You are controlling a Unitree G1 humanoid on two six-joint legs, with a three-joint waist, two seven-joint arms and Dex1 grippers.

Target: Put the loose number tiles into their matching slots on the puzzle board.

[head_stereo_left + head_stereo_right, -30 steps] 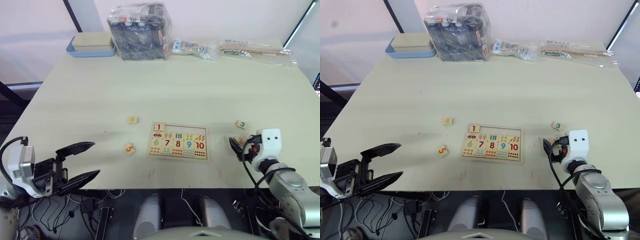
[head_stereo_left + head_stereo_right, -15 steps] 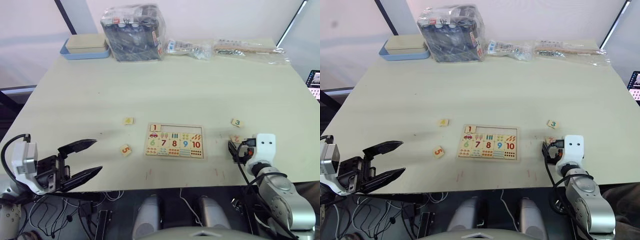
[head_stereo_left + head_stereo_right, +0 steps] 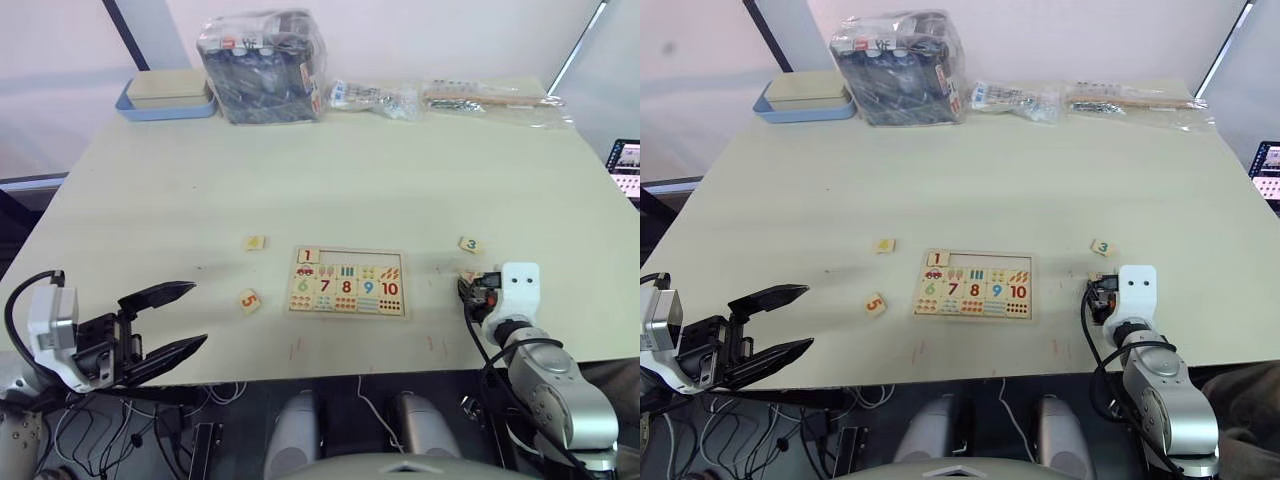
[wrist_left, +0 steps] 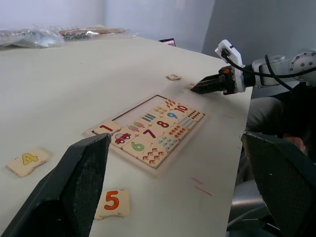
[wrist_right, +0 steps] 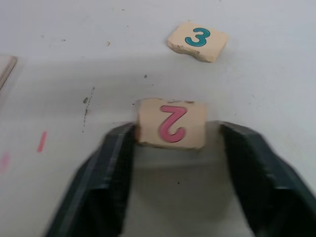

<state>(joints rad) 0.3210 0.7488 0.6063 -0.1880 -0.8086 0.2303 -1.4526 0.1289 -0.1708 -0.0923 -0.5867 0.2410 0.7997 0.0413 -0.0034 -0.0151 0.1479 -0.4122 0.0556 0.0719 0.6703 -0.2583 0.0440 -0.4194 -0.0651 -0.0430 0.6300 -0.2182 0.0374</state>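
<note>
Right wrist view: our right gripper (image 5: pixel 170 148) straddles the 2 tile (image 5: pixel 171 123) on the table, fingers spread, not yet clamped. Next we close on it briefly, then let go. Left gripper (image 3: pixel 170 325) hangs open, holding nothing.

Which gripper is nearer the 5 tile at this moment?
Left. The left gripper hangs open off the table's near edge, just short of the 5 tile. The right gripper sits to the right of the puzzle board, its fingers around the 2 tile.

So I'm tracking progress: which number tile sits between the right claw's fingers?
The pink 2 tile, lying between the right claw fingers, which are not yet closed on it. The teal 3 tile lies farther off; 4 and 5 are left of the puzzle board.
</note>
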